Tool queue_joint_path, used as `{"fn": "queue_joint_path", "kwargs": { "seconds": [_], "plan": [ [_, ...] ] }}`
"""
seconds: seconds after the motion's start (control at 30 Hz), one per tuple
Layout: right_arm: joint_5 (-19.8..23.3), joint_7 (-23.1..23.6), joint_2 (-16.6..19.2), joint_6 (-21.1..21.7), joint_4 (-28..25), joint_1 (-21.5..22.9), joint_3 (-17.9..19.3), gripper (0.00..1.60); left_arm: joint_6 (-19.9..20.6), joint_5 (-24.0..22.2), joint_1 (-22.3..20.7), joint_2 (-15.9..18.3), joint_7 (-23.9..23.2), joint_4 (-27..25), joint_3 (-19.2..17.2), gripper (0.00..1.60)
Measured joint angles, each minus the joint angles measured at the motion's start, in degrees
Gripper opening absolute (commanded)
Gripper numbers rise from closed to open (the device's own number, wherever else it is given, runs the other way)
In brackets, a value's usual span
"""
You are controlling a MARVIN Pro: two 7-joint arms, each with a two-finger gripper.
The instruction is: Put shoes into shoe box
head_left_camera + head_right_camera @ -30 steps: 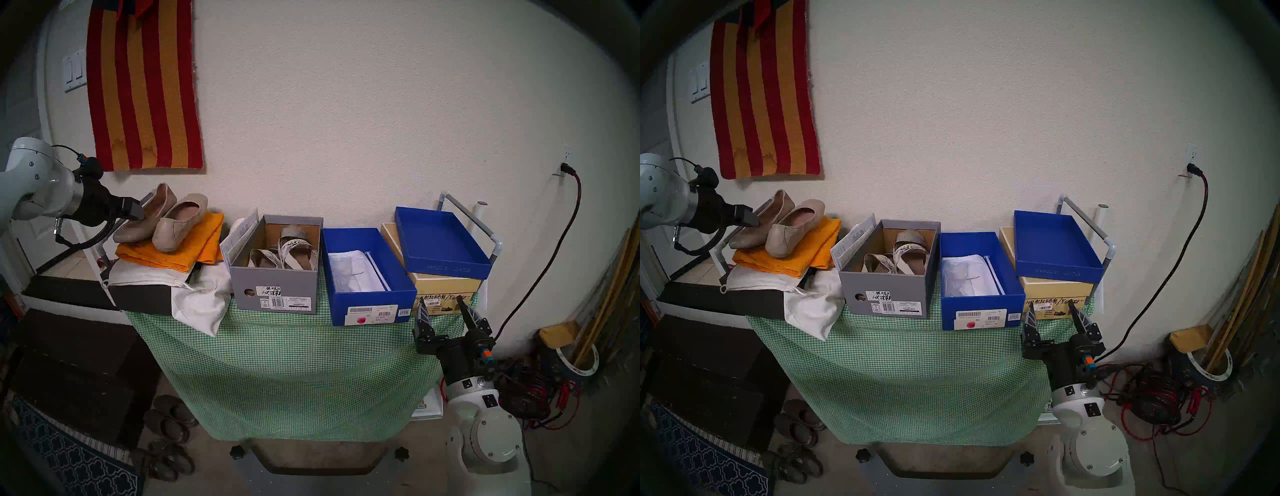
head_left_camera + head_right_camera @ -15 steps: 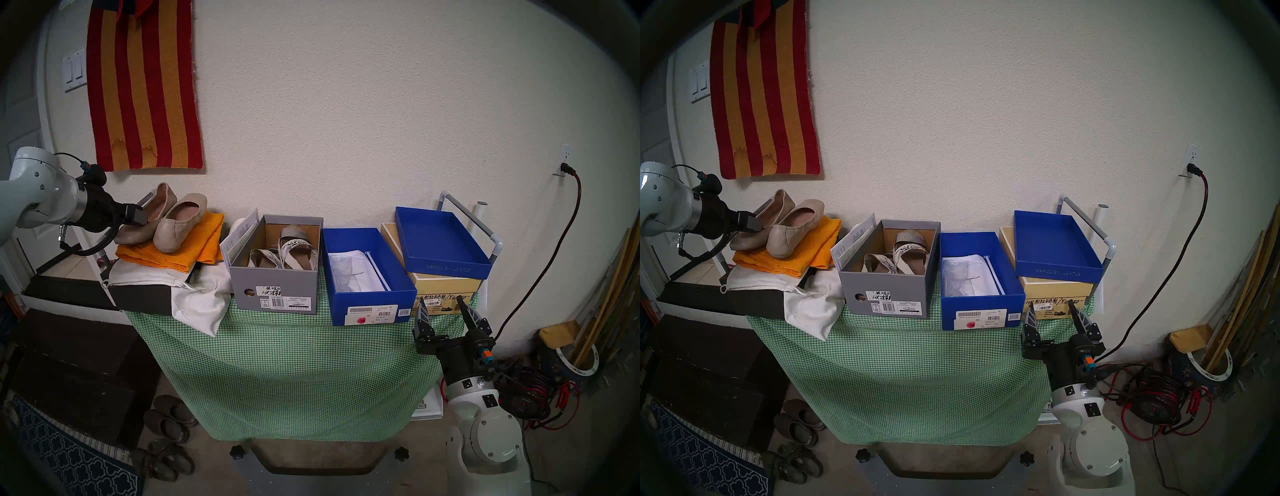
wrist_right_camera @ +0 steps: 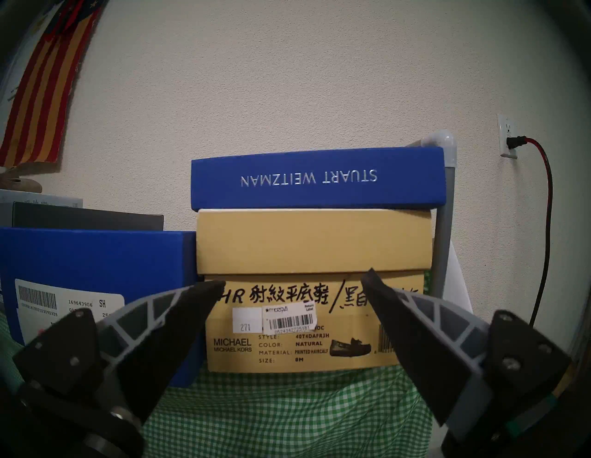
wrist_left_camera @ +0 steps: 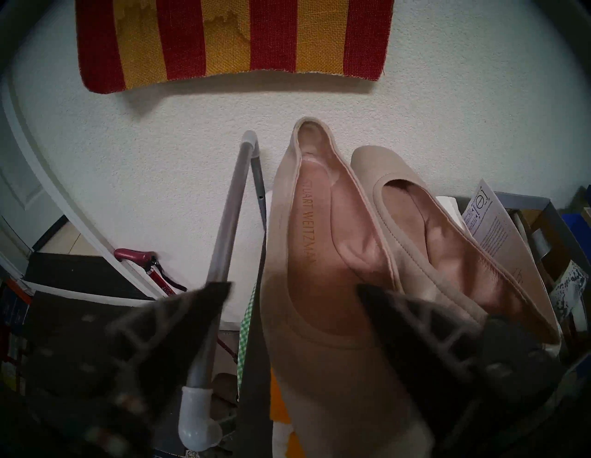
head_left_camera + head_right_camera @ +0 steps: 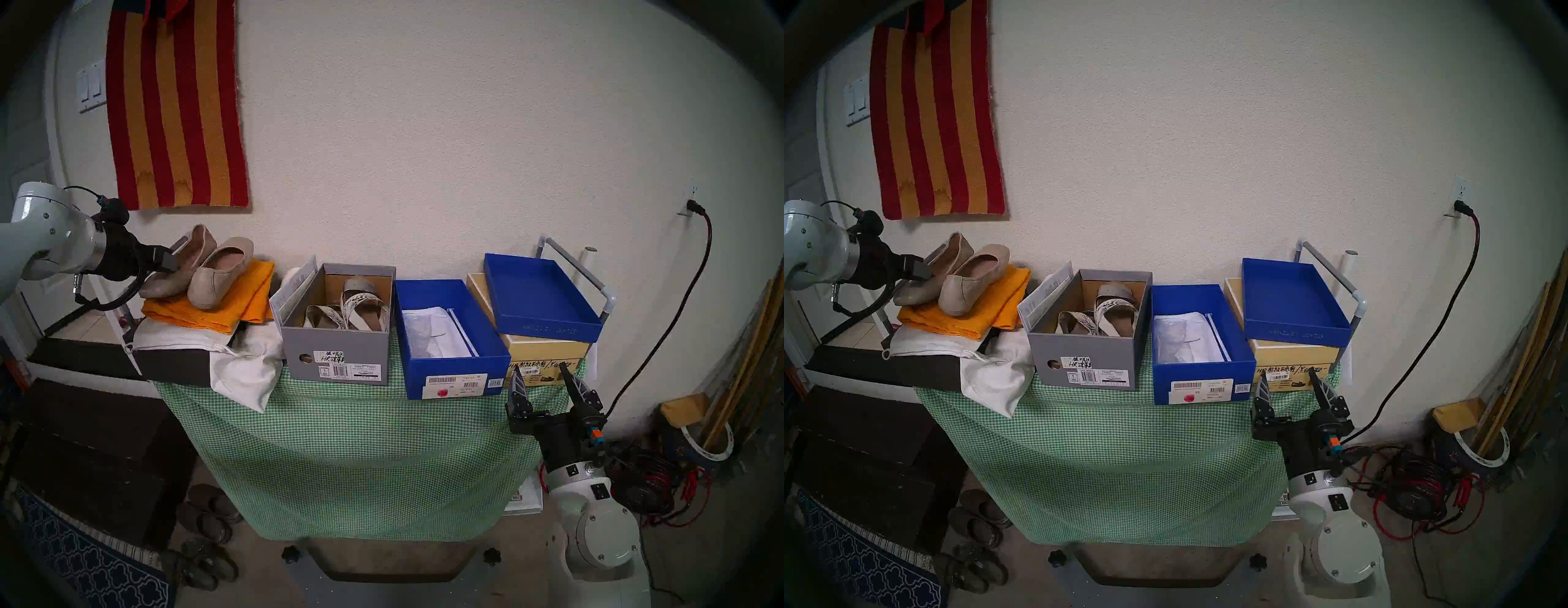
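Leftmost on the green-checked table, the shoes, a pair of beige ballet flats with pinkish insoles, lie side by side on a folded orange cloth, the left one's toe toward the near edge and the right one's toe toward the wall. The left gripper reaches in from the left with its jaws spread wide around the left-hand flat: in the left wrist view one fingertip sits outside the shoe's left flank, beside a grey pipe frame, while the other lies over the shoe's opening near its inner rim. Whether either fingertip touches the leather cannot be told. The orange cloth rests on a white cloth bag.

Right of the flats stands an open grey box holding white strappy sandals. Just beside it, further right, is the shoe box, deep blue and open, with white paper inside and barcode labels and a red spot on its near face. Touching its right side is a tan box, which carries a shallow blue lid upside down on top.

The right gripper is held near the table's right near corner, jaws spread and empty, facing the tan box's label.
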Motion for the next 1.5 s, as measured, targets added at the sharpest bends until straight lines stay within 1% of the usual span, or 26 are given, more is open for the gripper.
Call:
{"fn": "queue_joint_path", "kwargs": {
  "seconds": [0.03, 0.07, 0.1, 0.13, 0.17, 0.4, 0.43, 0.47, 0.5, 0.53, 0.57, 0.6, 0.63, 0.67, 1.2, 1.37, 1.5],
  "plan": [
    [0.0, 0.0, 0.0, 0.0, 0.0, 0.0, 0.0, 1.60, -0.1, 0.1, 0.2, 0.0, -0.1, -0.1, -0.1, 1.28],
    [0.0, 0.0, 0.0, 0.0, 0.0, 0.0, 0.0, 1.60, -0.2, 0.1, 0.4, 0.0, -0.2, -0.2, -0.1, 1.28],
    [0.0, 0.0, 0.0, 0.0, 0.0, 0.0, 0.0, 1.60, -0.3, 0.1, 0.5, 0.0, -0.2, -0.2, -0.2, 1.34],
    [0.0, 0.0, 0.0, 0.0, 0.0, 0.0, 0.0, 1.60, -0.4, 0.2, 0.7, 0.0, -0.3, -0.4, -0.2, 1.51],
    [0.0, 0.0, 0.0, 0.0, 0.0, 0.0, 0.0, 1.60, -0.6, 0.3, 1.2, 0.0, -0.5, -0.6, -0.4, 1.60],
    [0.0, 0.0, 0.0, 0.0, 0.0, 0.0, 0.0, 1.60, -1.4, 0.9, 2.6, -0.1, -0.9, -0.9, -1.0, 1.60],
    [0.0, 0.0, 0.0, 0.0, 0.0, 0.0, 0.0, 1.60, -1.5, 1.0, 2.7, -0.1, -1.0, -0.9, -1.1, 1.37],
    [0.0, 0.0, 0.0, 0.0, 0.0, 0.0, 0.0, 1.60, -1.6, 1.1, 2.9, -0.2, -1.0, -0.9, -1.2, 1.09],
    [0.0, 0.0, 0.0, 0.0, 0.0, 0.0, 0.0, 1.60, -1.7, 1.2, 3.1, -0.2, -1.1, -0.9, -1.3, 0.87],
    [0.0, 0.0, 0.0, 0.0, 0.0, 0.0, 0.0, 1.60, -1.7, 1.3, 3.2, -0.2, -1.1, -0.8, -1.3, 0.87],
    [0.0, 0.0, 0.0, 0.0, 0.0, 0.0, 0.0, 1.60, -1.8, 1.3, 3.4, -0.2, -1.2, -0.8, -1.4, 0.66],
    [0.0, 0.0, 0.0, 0.0, 0.0, 0.0, 0.0, 1.60, -1.9, 1.4, 3.6, -0.3, -1.3, -0.6, -1.6, 0.18],
    [0.0, 0.0, 0.0, 0.0, 0.0, 0.0, 0.0, 1.60, -2.0, 1.5, 3.8, -0.3, -1.3, -0.5, -1.7, 0.18],
    [0.0, 0.0, 0.0, 0.0, 0.0, 0.0, 0.0, 1.60, -2.1, 1.6, 3.9, -0.4, -1.4, -0.4, -1.8, 0.00],
    [0.0, 0.0, 0.0, 0.0, 0.0, 0.0, 0.0, 1.60, -3.5, 1.8, 6.6, -1.1, -2.8, 1.2, -3.7, 0.00],
    [0.0, 0.0, 0.0, 0.0, 0.0, 0.0, 0.0, 1.60, -4.3, 0.8, 6.8, -1.7, -3.5, 0.8, -5.8, 0.00],
    [0.0, 0.0, 0.0, 0.0, 0.0, 0.0, 0.0, 1.60, -5.0, -0.3, 6.8, -2.8, -4.0, -0.2, -8.1, 0.00]
  ]
}}
